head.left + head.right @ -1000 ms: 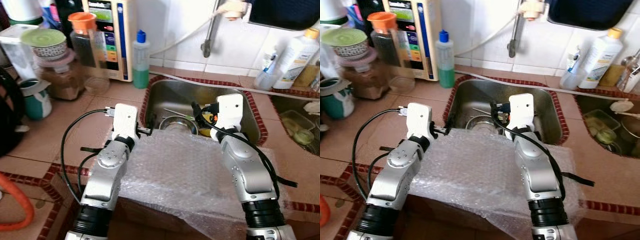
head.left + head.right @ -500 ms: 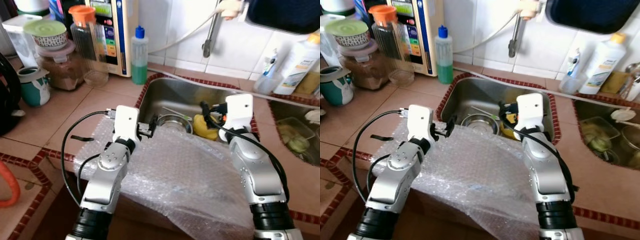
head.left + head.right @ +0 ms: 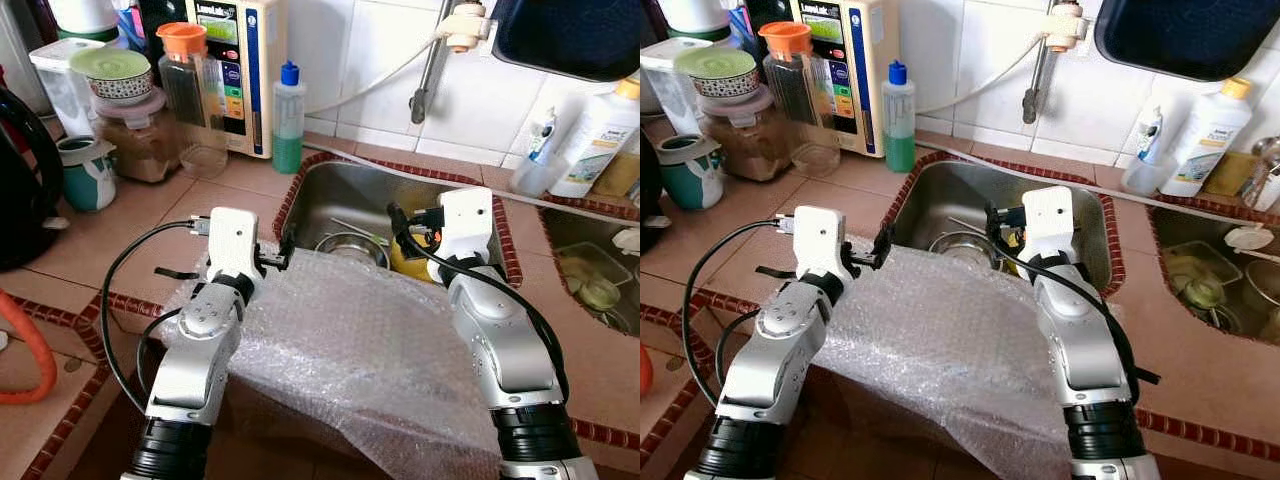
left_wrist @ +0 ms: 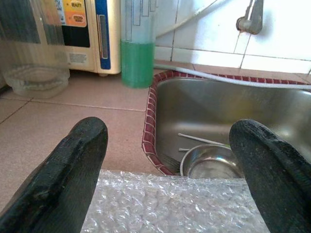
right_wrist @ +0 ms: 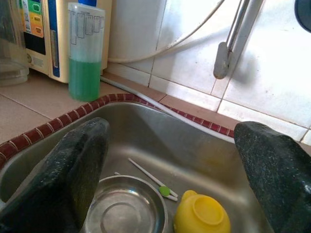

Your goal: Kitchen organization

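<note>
Both grippers, left (image 3: 272,262) and right (image 3: 997,222), hang spread wide and empty by the sink at mid-frame. The camera has swung between frames; the arms stay poised over the sink (image 3: 970,190), bowl (image 5: 124,206) and yellow cup (image 5: 201,213) ungrasped.

Home kitchen. Steel sink (image 3: 350,195) sunk into a tan tiled worktop (image 3: 130,225) edged with red-brown trim; white wall tiles behind. A tap (image 3: 435,60) with a hose hangs above the basin. In the sink: a steel bowl (image 5: 124,206), a yellow cup (image 5: 201,216), chopsticks (image 5: 146,177). Along the wall stand a bottle of green liquid (image 3: 288,120), a water purifier (image 3: 235,70), jars (image 3: 135,140), a lidded pitcher (image 3: 185,85). More bottles (image 3: 595,130) by a second basin (image 3: 590,270) to the right.
</note>
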